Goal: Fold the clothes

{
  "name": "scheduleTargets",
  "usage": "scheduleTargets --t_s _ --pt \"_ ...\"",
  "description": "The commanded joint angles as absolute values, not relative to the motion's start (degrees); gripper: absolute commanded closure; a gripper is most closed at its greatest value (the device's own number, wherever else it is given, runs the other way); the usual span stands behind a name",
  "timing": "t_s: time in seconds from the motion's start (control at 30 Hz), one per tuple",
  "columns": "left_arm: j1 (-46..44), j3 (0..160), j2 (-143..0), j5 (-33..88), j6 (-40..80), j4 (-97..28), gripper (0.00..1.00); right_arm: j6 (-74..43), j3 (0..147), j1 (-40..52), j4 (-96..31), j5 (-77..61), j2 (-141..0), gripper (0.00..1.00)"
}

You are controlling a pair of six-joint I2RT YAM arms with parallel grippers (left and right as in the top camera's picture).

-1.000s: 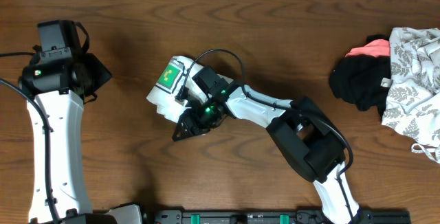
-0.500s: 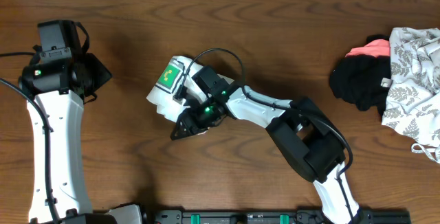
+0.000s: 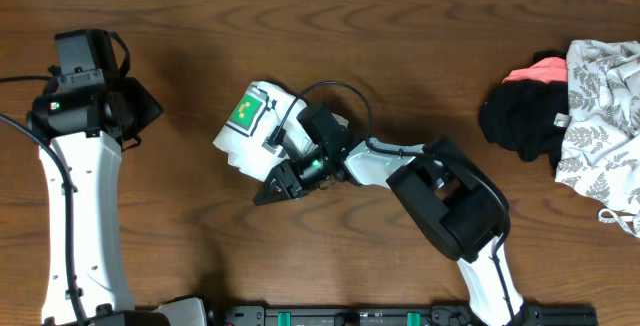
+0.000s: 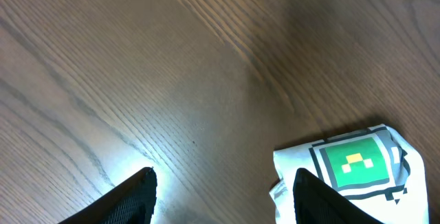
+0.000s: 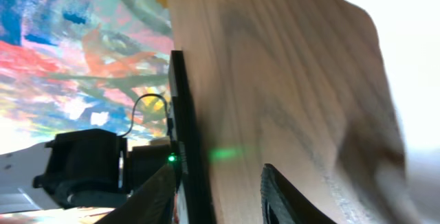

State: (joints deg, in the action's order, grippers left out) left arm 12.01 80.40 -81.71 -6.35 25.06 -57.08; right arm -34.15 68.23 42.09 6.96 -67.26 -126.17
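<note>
A folded white garment (image 3: 250,131) with a green square print lies left of the table's middle. It also shows in the left wrist view (image 4: 344,176), and as a bright blurred shape in the right wrist view (image 5: 405,38). My right gripper (image 3: 268,188) is open and empty, low over the wood just off the garment's near edge; in the right wrist view (image 5: 216,183) only bare wood lies between its jaws. My left gripper (image 3: 148,114) is open and empty at the far left, raised, with the garment beside its right finger (image 4: 316,200).
A pile of unfolded clothes sits at the right edge: a black garment (image 3: 525,118), a pink one (image 3: 540,69) and a white leaf-patterned one (image 3: 600,116). A black rail (image 3: 400,316) runs along the table's front edge. Bare wood lies between the folded garment and the pile.
My right wrist has turned a little. The garment and the left arm have not moved.
</note>
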Motion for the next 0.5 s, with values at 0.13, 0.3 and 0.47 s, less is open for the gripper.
scheduleTargets --t_s 0.13,0.3,0.47 --pt "12.21 80.86 -81.23 -6.44 24.08 -57.34 0.36 -44.47 68.95 42.76 24.47 -78.15 -125.97 0.58" --pt "12.19 80.86 -81.23 -6.44 24.08 -57.34 0.36 -62.89 70.41 41.23 53.43 -81.01 -123.37 0.55" --pt "12.19 80.86 -81.23 -6.44 24.08 -57.36 0.36 -77.76 72.36 34.39 66.35 -78.08 -122.67 0.52"
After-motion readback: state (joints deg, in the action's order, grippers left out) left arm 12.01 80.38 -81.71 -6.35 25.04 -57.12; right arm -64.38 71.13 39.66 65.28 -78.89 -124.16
